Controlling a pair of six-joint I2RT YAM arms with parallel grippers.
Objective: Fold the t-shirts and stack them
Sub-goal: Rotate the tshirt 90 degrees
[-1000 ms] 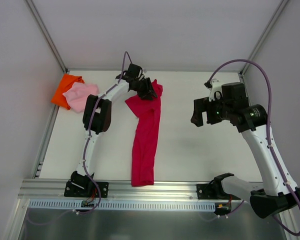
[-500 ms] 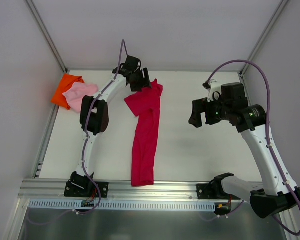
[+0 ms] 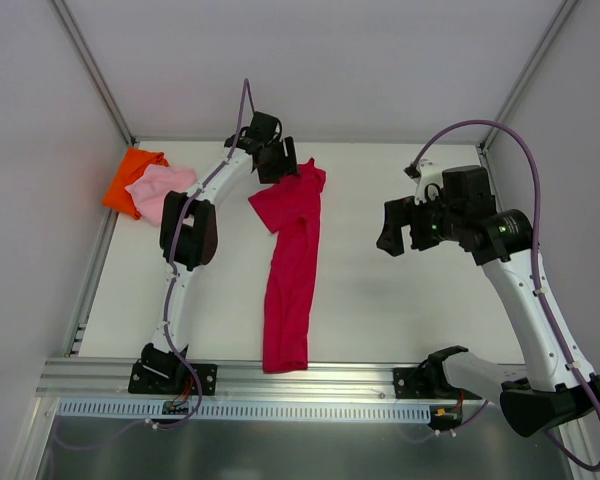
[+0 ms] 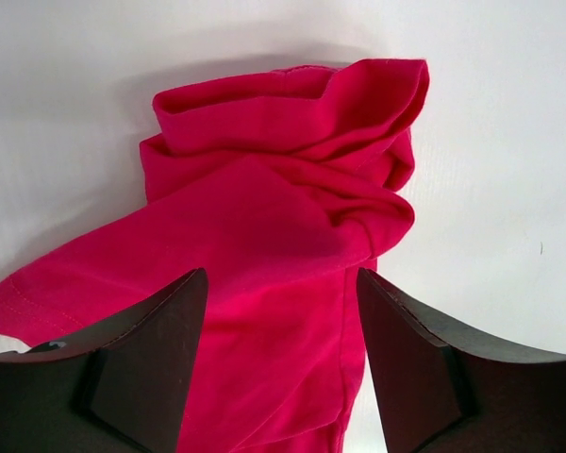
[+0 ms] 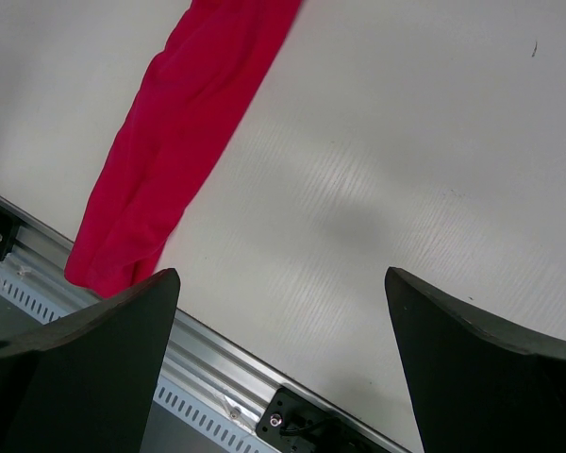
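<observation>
Left gripper (image 4: 281,283): hovering, jaws parted, over bunched crimson t-shirt (image 4: 264,217); right gripper (image 5: 283,283): hanging wide apart above surface (image 5: 406,142).

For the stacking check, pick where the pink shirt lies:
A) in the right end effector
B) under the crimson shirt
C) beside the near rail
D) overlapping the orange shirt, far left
D: the pink shirt lies partly over the orange shirt, apart from the crimson shirt.

The red shirt (image 4: 283,217) is soft, matt knit cloth (stitching shows along one hem). The pink shirt (image 3: 160,190) and orange shirt (image 3: 130,172) look like the same matt cloth. The table (image 5: 406,170) is smooth, faintly streaked white. The fingers (image 4: 151,359) are matt dark plastic. The rail (image 3: 330,378) at the table's near edge is brushed metal.
</observation>
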